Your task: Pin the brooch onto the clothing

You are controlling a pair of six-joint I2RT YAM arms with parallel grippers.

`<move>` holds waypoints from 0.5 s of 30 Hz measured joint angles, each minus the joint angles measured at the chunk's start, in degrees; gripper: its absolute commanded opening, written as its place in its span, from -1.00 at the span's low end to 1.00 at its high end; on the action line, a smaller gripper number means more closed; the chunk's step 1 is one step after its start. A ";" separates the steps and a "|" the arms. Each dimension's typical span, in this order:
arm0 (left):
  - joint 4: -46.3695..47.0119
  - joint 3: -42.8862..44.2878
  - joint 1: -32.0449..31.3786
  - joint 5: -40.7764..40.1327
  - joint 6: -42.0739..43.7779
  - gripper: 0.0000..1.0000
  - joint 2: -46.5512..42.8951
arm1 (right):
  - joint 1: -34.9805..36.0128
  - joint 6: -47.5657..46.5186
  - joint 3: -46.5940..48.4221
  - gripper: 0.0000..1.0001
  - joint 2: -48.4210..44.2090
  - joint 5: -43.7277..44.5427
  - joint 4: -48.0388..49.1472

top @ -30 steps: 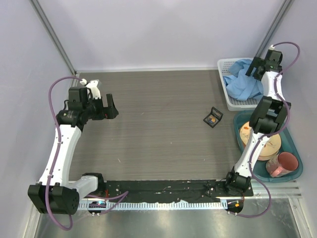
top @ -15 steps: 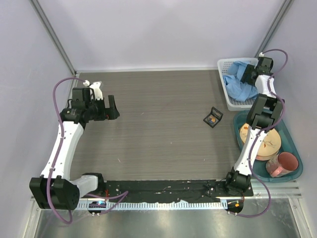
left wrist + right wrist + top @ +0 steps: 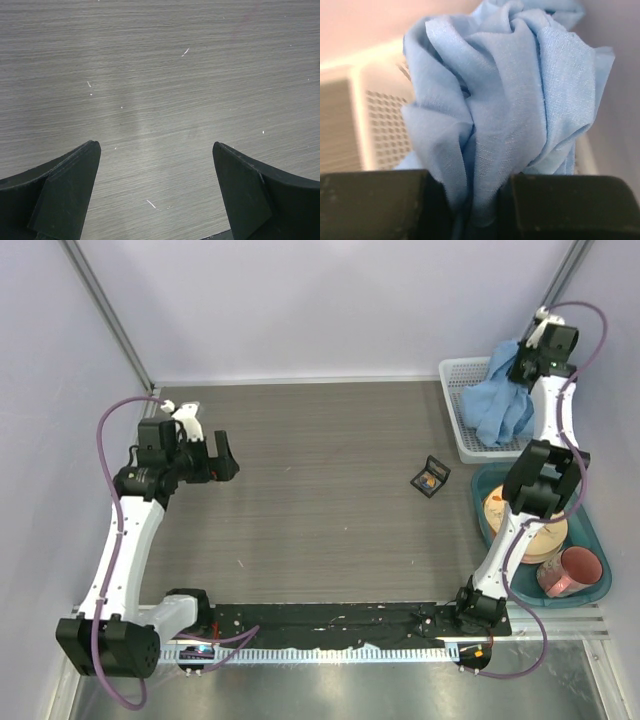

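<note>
**Shirt gripped above the basket, brooch waiting mid-tabletop**

The right tool is clenched on the shirt. In the right wrist view its two dark fingers press together at the bottom of the frame with a bunched fold of light blue cloth squeezed between them. In the top view, at the upper right, the fabric hangs in a crumpled bundle from that grip, and its lower folds drape into the white mesh basket. Pinching a thick gather rather than a single layer probably gives a firmer hold on such thin cloth, so the whole garment can be drawn out in one piece.

The brooch is a small orange dot inside the open black case, right of centre on the tabletop and well apart from the shirt. It appears untouched, so pinning looks some way off. The shirt likely has to be laid out flat first.

The left tool hangs released at the left of the frame, its jaws wide over bare wood grain, holding nothing. Parked there, it leaves the middle of the tabletop open for spreading the cloth.
</note>
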 measured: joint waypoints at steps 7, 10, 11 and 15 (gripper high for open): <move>0.02 0.00 0.00 0.00 -0.46 0.99 -2.86 | 0.20 3.85 8.20 -0.98 -12.35 -7.15 2.12; 0.09 0.00 0.00 -0.02 -0.90 0.99 -4.55 | 0.98 7.52 10.60 -0.99 -16.04 -10.95 4.81; 0.09 0.00 0.00 0.00 -1.01 0.99 -5.01 | 1.75 8.61 11.19 -0.99 -17.18 -12.00 5.70; 0.07 0.00 0.00 -0.04 -1.97 0.99 -6.84 | 7.74 10.78 12.50 -0.98 -20.70 -14.34 8.07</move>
